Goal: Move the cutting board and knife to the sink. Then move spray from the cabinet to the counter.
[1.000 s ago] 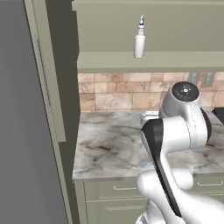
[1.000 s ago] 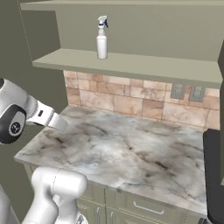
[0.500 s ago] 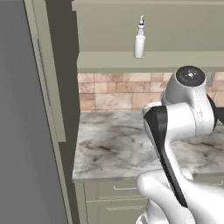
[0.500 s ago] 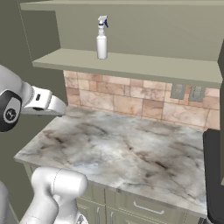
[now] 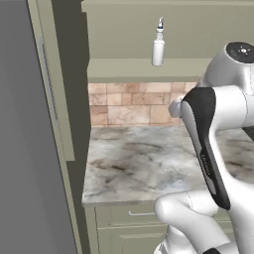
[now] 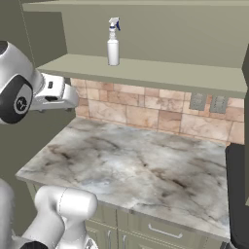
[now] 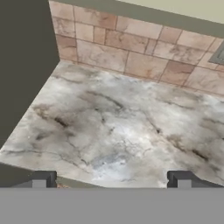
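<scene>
Room: rendered kitchen, sage-green woodwork, tan and pink stone tiles [image 6: 146, 112] on the wall behind the counter.
Counter [image 6: 146, 168]: pale grey marble with dark brown veins, over sage-green drawers [image 5: 139, 214]; bare marble in all 3 views.
Cabinet [image 6: 146, 73]: open sage-green wall cabinet above the counter, with 1 plain shelf.
Spray [image 6: 113, 43]: slim white bottle with white-and-blue trigger top, upright on the cabinet shelf, towards its left part in the right base view; also seen at [image 5: 158, 43].
Outlets [image 6: 208, 103]: 2 grey plates set side by side in the tiles, under the shelf to the right.
Tall grey panel [image 5: 25, 149]: fills the left side of the left base view, beside the counter's left end.
Arm [image 6: 29, 92]: raised over the counter's left end, below shelf height, well apart from the spray.
Hand [image 7: 111, 179]: 2 dark tips set wide apart, nothing between them, aimed down at the marble.
</scene>
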